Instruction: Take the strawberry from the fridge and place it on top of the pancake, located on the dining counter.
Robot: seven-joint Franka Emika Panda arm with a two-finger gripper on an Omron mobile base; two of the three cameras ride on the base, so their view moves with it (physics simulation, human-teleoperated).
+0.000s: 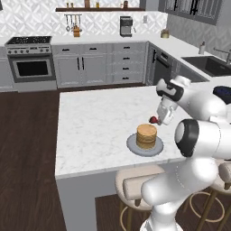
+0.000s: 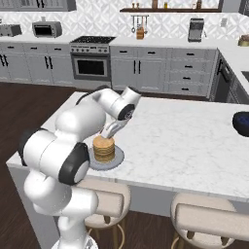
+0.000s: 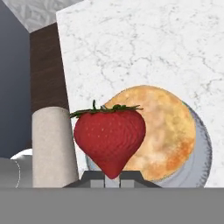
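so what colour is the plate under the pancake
Grey; the plate under the pancake shows best in the left base view.

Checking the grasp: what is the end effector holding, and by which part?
The strawberry, pinched at its pointed lower tip, leafy cap away from the fingertips.

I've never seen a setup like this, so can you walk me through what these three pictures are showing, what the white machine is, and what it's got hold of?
The white machine is a robot arm on a driving base, in a computer-rendered kitchen. Two pictures come from cameras on the base, behind the arm to its left and right, looking down over it. The third comes from a camera on the hand, looking along the gripper.

The arm reaches over the dining counter, a marble-topped island. On it sits a grey plate holding the pancake stack. A dark bowl sits further along.

The gripper is shut on the strawberry, holding it beside and slightly above the pancake, not yet on top.
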